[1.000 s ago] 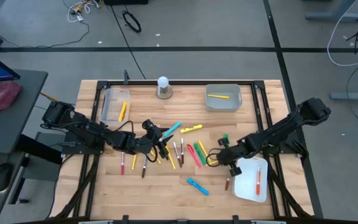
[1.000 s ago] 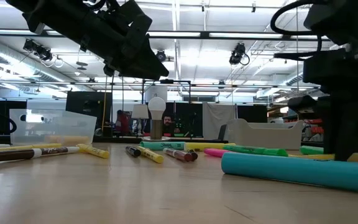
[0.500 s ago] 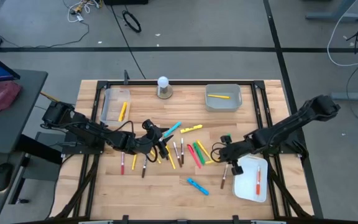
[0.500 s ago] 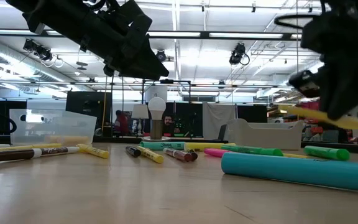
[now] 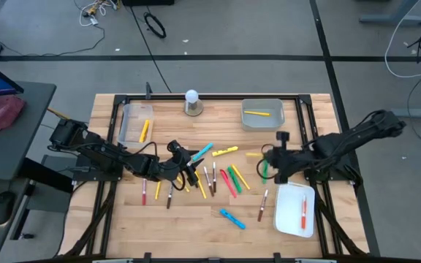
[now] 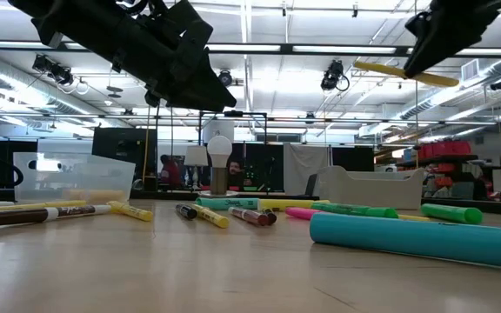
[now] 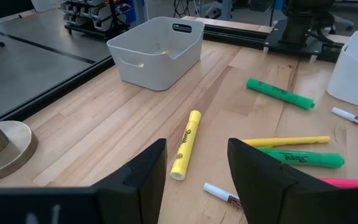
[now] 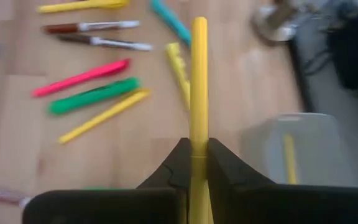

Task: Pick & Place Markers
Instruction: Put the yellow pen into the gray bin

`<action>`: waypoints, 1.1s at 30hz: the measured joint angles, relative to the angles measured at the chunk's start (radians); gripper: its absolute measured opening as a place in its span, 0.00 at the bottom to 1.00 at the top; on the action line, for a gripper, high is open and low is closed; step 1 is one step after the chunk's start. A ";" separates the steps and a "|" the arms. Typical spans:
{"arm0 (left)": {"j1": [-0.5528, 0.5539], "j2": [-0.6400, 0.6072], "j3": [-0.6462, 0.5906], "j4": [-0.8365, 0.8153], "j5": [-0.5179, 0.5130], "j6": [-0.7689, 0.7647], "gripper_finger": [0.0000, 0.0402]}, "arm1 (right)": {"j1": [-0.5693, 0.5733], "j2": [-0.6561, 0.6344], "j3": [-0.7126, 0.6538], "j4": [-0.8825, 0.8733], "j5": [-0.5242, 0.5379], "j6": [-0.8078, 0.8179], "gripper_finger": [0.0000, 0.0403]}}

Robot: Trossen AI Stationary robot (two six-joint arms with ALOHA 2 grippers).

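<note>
Many markers [image 5: 218,175] in yellow, green, pink, blue and brown lie flat in the middle of the wooden table. My right gripper [image 5: 267,155] hangs above the table to their right, shut on a yellow marker [image 8: 198,74]. The low view shows that marker [image 6: 405,74] high above the tabletop. My left gripper [image 5: 192,166] is open and hovers low over the left part of the pile. A yellow marker [image 7: 185,146] lies on the wood ahead of its fingers. My right gripper pinches the yellow marker between its two fingers near the marker's middle. The marker lies across the fingers, and an end [image 8: 198,25] sticks out on either side of them. It is lifted clear of the table and lies nearly level.
A grey bin [image 5: 262,115] with one yellow marker stands at the far edge. A clear tray [image 5: 135,123] sits far left and a white tray [image 5: 296,210] with a red marker near right. A white ball on a round base [image 5: 191,101] stands at the far edge.
My right gripper has risen from the table with the yellow marker and moved toward the far edge, turning as it went. The marker, down among the pile a second ago, now hangs well above the tabletop.
</note>
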 joint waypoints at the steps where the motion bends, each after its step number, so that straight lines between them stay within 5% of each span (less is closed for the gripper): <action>1: 0.000 0.000 0.000 0.000 0.000 0.000 0.44 | -0.004 -0.010 0.000 -0.017 0.013 0.000 0.06; 9: 0.007 0.000 0.000 0.000 0.000 0.000 0.44 | -0.063 -0.102 -0.036 -0.137 0.017 0.111 0.06; 19: 0.012 0.000 0.000 0.000 0.000 -0.001 0.44 | -0.080 -0.152 -0.159 -0.104 -0.028 0.133 0.06; 33: 0.013 0.000 0.000 0.006 0.000 -0.001 0.44 | -0.195 -0.144 -0.159 0.058 -0.086 0.155 0.06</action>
